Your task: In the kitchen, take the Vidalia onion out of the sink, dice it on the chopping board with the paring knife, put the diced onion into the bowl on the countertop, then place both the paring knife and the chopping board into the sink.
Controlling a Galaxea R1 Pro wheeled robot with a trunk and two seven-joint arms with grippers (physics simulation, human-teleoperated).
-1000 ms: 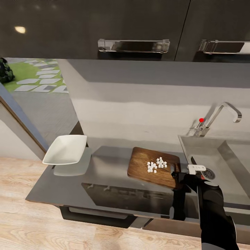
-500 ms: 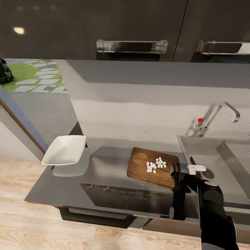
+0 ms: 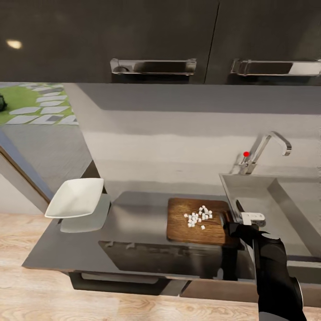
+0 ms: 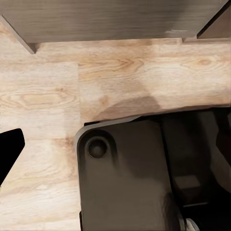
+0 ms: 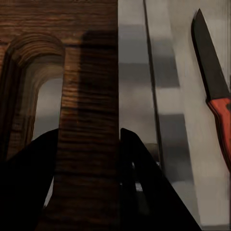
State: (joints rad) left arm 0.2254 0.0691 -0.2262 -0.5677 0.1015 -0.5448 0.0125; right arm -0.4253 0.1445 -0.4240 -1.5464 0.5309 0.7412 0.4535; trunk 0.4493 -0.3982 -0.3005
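Right wrist view is giving us the closest look: our right gripper (image 5: 89, 159) is clamping the handle end of the chopping board (image 5: 57, 62), one dark finger (image 5: 26, 192) sitting in the slot and the other finger (image 5: 144, 192) lying against the outer edge, so the jaws are closing on the wood between them. Just past that edge, the paring knife (image 5: 214, 91) is lying apart from the board on pale steel, its dark blade leading to a red handle. In the head view we are seeing the right gripper (image 3: 232, 227) at about 5 o'clock, holding the chopping board (image 3: 178, 225) flat on the countertop (image 3: 133, 209), with diced onion (image 3: 197, 216) sitting in small white cubes in its middle. At 3 o'clock from the board the paring knife (image 3: 240, 207) is lying at the near left edge of the sink (image 3: 267, 196), and the faucet (image 3: 266, 149) is rising at 2 o'clock. The bowl (image 3: 75, 197) is resting well apart at 9 o'clock, at the counter's left end. Farthest, at 12 o'clock, the upper cabinets (image 3: 133, 35) are hanging. In the left wrist view we are looking at wooden floor (image 4: 72, 96) and the robot base (image 4: 125, 183); we cannot tell how our left jaws are standing.
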